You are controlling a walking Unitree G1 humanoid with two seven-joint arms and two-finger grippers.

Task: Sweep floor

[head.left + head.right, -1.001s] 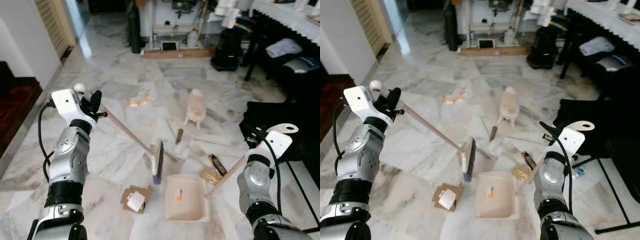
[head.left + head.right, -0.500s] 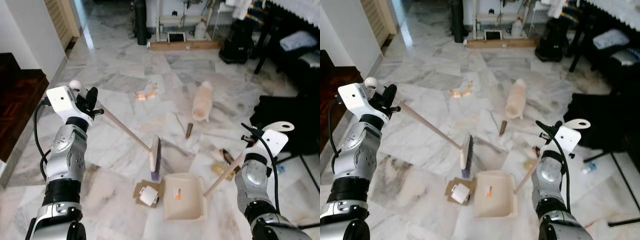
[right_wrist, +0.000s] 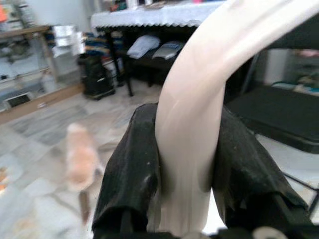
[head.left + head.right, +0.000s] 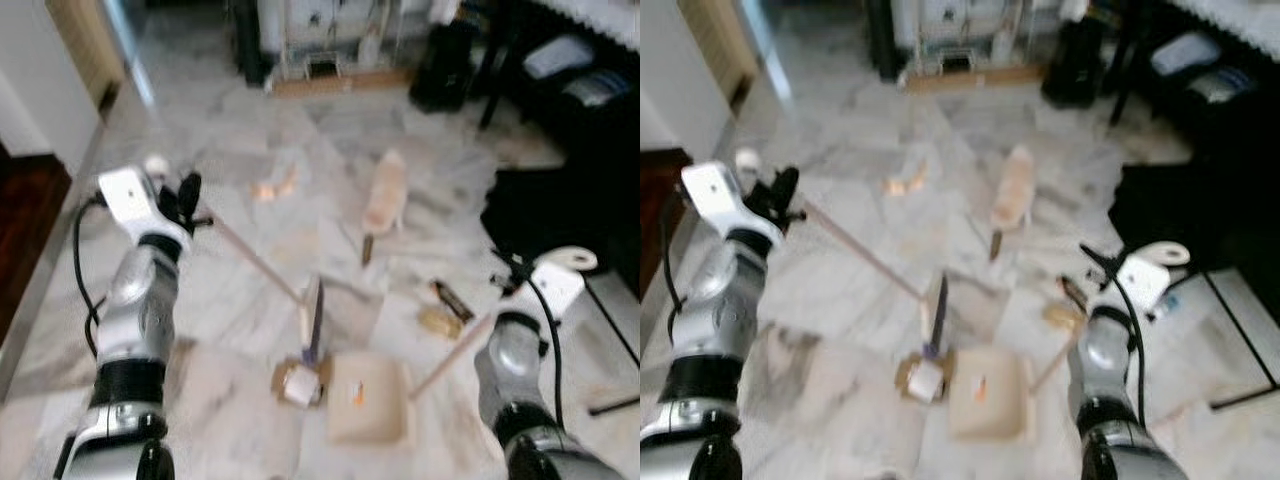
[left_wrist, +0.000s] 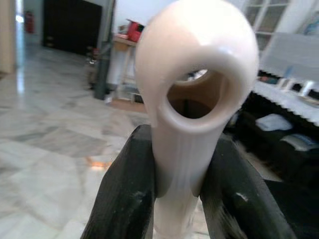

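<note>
The broom [image 4: 312, 318] has a long pale wooden stick and a narrow head with dark bristles, standing on edge on the floor [image 4: 230, 300], right beside a small cardboard scrap [image 4: 296, 384]. Just past that sits the cream dustpan [image 4: 367, 410], its own stick running up and out to the right. Both head views are pretty blurry. The floor is white-grey marble with litter spread over it: an orange scrap [image 4: 272, 187], a pale fluffy lump [image 4: 384, 195], a small brown thing [image 4: 366, 250] below it, and a couple of wrappers [image 4: 441, 312] near the dustpan stick. Dark furniture [image 4: 560, 120] runs along the right side, white shelving at the back, a dark wooden step at far left. The left gripper [image 5: 182, 169] is clamped on the cream looped end of the broom handle, one finger [image 5: 127, 199] on each side. The right gripper [image 3: 184, 169] squeezes the cream dustpan handle the same way, fingers [image 3: 132, 184] pressed against it.
</note>
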